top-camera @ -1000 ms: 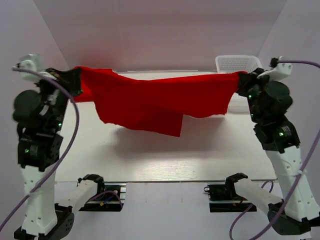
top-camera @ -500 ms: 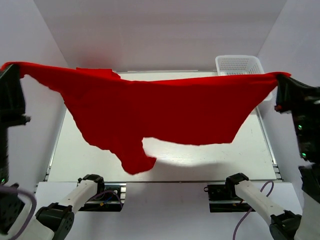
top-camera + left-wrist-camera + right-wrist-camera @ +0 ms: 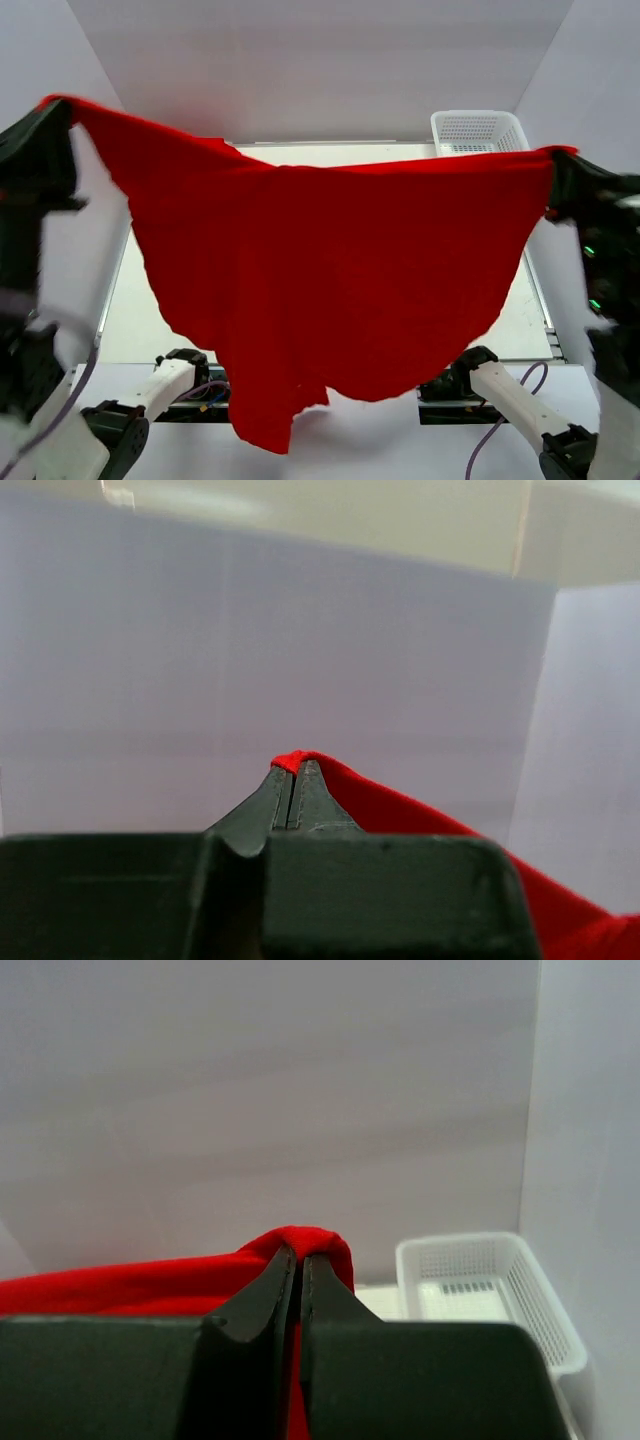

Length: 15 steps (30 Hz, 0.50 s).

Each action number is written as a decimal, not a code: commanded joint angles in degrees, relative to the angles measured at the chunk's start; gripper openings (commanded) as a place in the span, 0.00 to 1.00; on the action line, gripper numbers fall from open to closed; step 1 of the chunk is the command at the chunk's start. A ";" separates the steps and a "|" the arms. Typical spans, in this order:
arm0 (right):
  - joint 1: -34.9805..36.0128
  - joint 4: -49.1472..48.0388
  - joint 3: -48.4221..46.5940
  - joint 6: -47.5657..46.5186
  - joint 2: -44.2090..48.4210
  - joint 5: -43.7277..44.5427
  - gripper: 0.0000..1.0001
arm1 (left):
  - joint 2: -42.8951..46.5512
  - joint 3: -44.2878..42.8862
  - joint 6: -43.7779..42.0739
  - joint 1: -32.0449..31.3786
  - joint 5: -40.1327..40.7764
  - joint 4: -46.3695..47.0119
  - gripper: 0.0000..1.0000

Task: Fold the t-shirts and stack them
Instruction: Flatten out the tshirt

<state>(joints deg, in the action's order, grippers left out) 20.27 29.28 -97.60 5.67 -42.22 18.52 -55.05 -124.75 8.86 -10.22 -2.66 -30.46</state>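
One bright red t-shirt (image 3: 330,270) hangs spread wide in the air, high above the table and close to the top camera. My left gripper (image 3: 55,105) is shut on its upper left corner, and my right gripper (image 3: 560,158) is shut on its upper right corner. The cloth sags between them and its lowest tip (image 3: 262,432) dangles near the arm bases. In the left wrist view the shut jaws (image 3: 292,770) pinch a red fold (image 3: 400,810). In the right wrist view the gripper (image 3: 298,1255) clamps red cloth (image 3: 130,1285) that wraps over the fingertips.
A white mesh basket (image 3: 478,131) stands at the table's far right corner, also seen as the basket (image 3: 480,1290) in the right wrist view. The white table (image 3: 125,320) shows at the left under the shirt. White walls enclose the workspace.
Both grippers have lifted the shirt upward and toward the camera, spreading apart. The shirt has unfurled from a bunched band into a wide hanging sheet, its lower edge swinging toward the arm bases.
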 commanded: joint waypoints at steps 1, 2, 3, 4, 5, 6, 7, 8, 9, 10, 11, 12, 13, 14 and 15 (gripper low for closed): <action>-0.06 -3.52 9.83 0.39 -4.62 7.74 0.00 | -6.12 11.14 -0.95 0.02 3.09 0.83 0.00; 0.20 -5.44 11.63 1.52 -6.02 10.02 0.00 | -7.17 13.98 -0.95 0.02 3.79 2.14 0.00; -0.05 -6.50 13.12 1.80 -7.43 11.43 0.00 | -7.88 19.92 -1.56 0.02 5.45 2.85 0.00; -0.23 -7.47 18.71 2.15 -8.31 12.40 0.00 | -8.67 22.94 -2.09 0.02 6.16 4.95 0.00; -0.15 -9.83 20.42 4.24 -10.15 13.02 0.00 | -9.46 26.28 -2.62 0.02 6.17 6.71 0.00; -0.32 -11.07 24.09 4.61 -12.34 13.20 0.00 | -11.38 33.01 -2.62 0.54 6.17 8.82 0.00; -0.41 -12.48 27.87 4.96 -13.58 12.77 0.00 | -12.79 35.95 -2.62 0.55 5.56 10.66 0.00; -0.41 -16.23 29.38 5.48 -16.64 11.37 0.00 | -14.63 38.15 -4.01 -0.32 6.51 14.08 0.00; -0.58 -16.79 31.66 5.66 -20.76 11.79 0.00 | -16.83 40.87 -3.51 0.19 4.87 15.41 0.00; -0.76 -17.32 32.82 6.10 -22.89 11.89 0.00 | -22.16 41.60 -2.81 1.16 3.11 16.21 0.00; -1.02 -18.28 32.74 7.06 -27.96 12.67 0.00 | -25.08 42.13 -1.67 1.17 3.10 17.87 0.00; -1.37 -19.16 32.39 7.25 -30.44 13.03 0.00 | -28.24 42.13 -1.66 1.17 3.88 18.67 0.00; -1.64 -20.30 31.26 7.25 -35.95 12.94 0.00 | -31.49 42.13 -1.66 1.17 4.67 19.20 0.00; -1.99 -20.75 30.64 7.34 -41.40 12.68 0.00 | -38.57 41.52 -1.66 1.17 4.15 19.21 0.00; -2.60 -21.80 28.89 7.07 -43.72 11.29 0.00 | -42.21 39.34 -1.66 1.17 4.15 19.90 0.00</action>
<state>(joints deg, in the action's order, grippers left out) 19.03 15.05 -65.17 11.33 -81.32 28.40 -92.40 -82.48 6.96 -9.47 1.10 -15.84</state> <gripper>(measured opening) 0.025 0.019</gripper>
